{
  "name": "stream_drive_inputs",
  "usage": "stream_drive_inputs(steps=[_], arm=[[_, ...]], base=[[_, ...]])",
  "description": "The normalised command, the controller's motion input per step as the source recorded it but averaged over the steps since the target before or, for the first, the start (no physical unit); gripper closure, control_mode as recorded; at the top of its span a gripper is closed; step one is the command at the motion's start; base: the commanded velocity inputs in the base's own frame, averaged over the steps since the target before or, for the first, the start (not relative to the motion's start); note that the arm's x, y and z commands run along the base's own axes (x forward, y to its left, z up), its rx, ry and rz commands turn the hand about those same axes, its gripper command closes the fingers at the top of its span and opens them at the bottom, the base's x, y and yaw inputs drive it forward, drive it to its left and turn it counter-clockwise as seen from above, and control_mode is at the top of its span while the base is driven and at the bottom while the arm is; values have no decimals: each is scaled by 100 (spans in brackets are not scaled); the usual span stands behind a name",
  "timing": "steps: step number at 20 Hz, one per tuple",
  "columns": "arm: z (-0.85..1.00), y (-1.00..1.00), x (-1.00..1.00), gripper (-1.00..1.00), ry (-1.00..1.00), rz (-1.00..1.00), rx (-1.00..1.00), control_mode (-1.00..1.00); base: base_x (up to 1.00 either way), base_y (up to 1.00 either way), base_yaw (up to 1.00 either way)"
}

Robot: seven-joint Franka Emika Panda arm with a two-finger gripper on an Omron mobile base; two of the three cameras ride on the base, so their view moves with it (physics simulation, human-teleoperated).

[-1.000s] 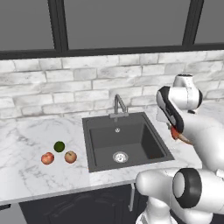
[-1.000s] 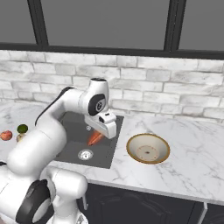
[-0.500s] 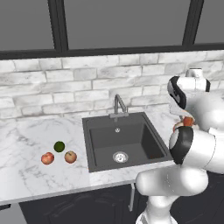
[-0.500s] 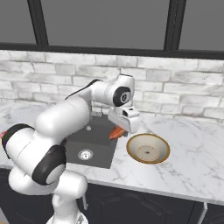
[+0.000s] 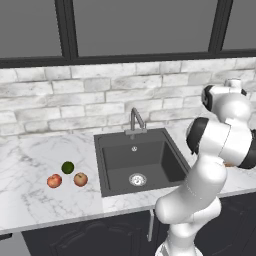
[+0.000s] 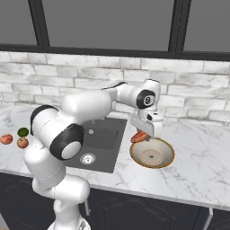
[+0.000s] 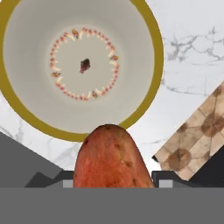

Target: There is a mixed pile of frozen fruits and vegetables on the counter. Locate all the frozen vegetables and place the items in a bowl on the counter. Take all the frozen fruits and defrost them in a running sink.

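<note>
My gripper (image 6: pixel 143 133) is shut on the elongated red-orange vegetable (image 6: pixel 139 136), held just above the left rim of the bowl (image 6: pixel 164 161). In the hand view the red-orange piece (image 7: pixel 111 155) sits between the fingertips (image 7: pixel 162 182), and the tan-rimmed bowl (image 7: pixel 155 52) with its pale inside lies right ahead. On the counter (image 5: pixel 40 205) left of the sink (image 5: pixel 120 155) lie the dark green ball (image 5: pixel 68 167) and two frozen fruits, a redder one (image 5: pixel 54 180) and a red-tan one (image 5: pixel 80 179).
The curved faucet (image 5: pixel 136 120) stands behind the basin, and the round drain (image 5: pixel 137 179) shows in its floor. A brick wall and dark windows close off the back. The counter's front edge and patterned floor (image 7: pixel 197 135) show near the bowl.
The arm has swung right from over the sink to the bowl's left rim, carrying the red-orange piece. The pieces left of the sink have not moved.
</note>
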Motion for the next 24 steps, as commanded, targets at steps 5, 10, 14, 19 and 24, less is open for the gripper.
stream_drive_inputs(steps=[5, 10, 14, 19, 24], arm=[[-31, -31, 12, 100, -9, 2, 7, -100], [-32, -25, 17, 100, -6, 3, 1, -100], [-30, -2, 9, 100, -2, 2, -1, -100], [-29, 0, 8, 100, 0, 0, -3, -100], [-33, 0, 10, 100, 0, 0, -5, -100]], base=[[0, 0, 0], [0, 0, 0], [0, 0, 0], [0, 0, 0], [0, 0, 0]])
